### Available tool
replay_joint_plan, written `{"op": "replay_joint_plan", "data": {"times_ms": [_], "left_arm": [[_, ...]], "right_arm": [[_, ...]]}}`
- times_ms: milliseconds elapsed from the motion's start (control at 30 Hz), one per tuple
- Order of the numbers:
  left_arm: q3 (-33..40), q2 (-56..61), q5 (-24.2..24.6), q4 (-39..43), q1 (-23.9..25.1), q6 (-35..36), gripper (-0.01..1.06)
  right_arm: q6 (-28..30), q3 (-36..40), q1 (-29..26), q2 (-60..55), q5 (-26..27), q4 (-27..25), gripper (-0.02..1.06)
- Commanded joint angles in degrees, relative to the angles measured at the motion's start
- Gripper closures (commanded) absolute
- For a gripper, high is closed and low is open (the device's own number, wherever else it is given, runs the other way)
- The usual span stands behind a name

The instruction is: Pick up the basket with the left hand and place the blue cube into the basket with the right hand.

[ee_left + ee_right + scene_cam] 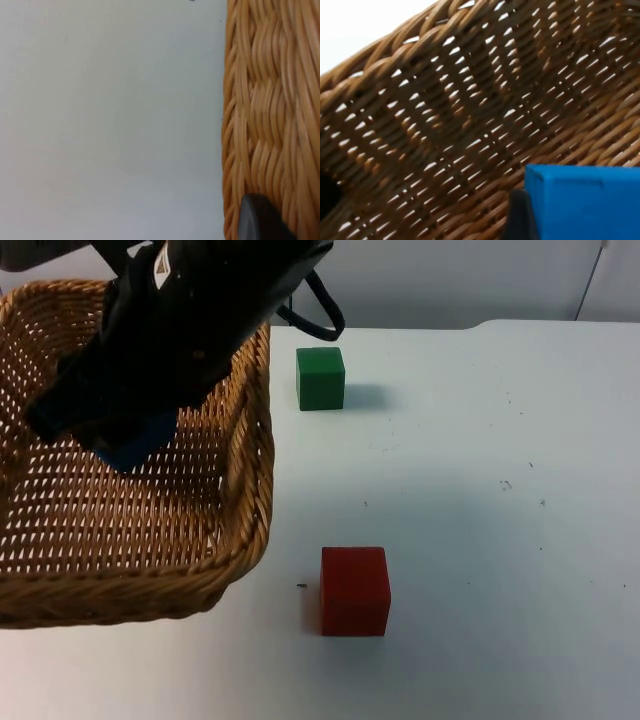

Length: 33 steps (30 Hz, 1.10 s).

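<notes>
The right gripper (pixel 120 445) is letting go of one blue cube (pixel 585 202) inside the one basket (pixel 240 490). The left gripper (pixel 260 220) touches the basket's woven side; its fingers pinch it. One green cube (pixel 320 378) and one red cube (pixel 354 590) sit apart on the white table (pixel 500 540).

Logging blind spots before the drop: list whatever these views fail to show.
- Top view: the right gripper is masked by its own black arm; finger state unclear.
- Top view: the blue cube shows as a sliver under that arm.
- Top view: the woven wicker basket is cut by the frame edge.
- Left wrist view: the left gripper's hold on the basket is cropped.
</notes>
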<state>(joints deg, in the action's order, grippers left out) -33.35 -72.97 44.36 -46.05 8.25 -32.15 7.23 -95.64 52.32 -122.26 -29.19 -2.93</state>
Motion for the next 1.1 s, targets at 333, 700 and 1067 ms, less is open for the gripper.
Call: {"op": "replay_joint_plan", "data": {"times_ms": [333, 700, 1067], "left_arm": [[0.0, 0.2, 0.4, -2.2, 0.1, 0.2, 1.05], [-1.3, -1.0, -1.1, -2.1, 0.1, -0.4, 1.05], [-7.4, -12.6, -4.6, -2.2, 0.1, -4.2, 1.05]], "right_arm": [[0.3, -0.7, 0.3, 3.5, -1.0, 1.8, 0.26], [-1.3, -0.5, 0.3, 21.0, -2.3, 7.7, 0.29], [-1.3, 9.3, 0.3, 39.8, -2.0, 9.5, 0.30]]}}
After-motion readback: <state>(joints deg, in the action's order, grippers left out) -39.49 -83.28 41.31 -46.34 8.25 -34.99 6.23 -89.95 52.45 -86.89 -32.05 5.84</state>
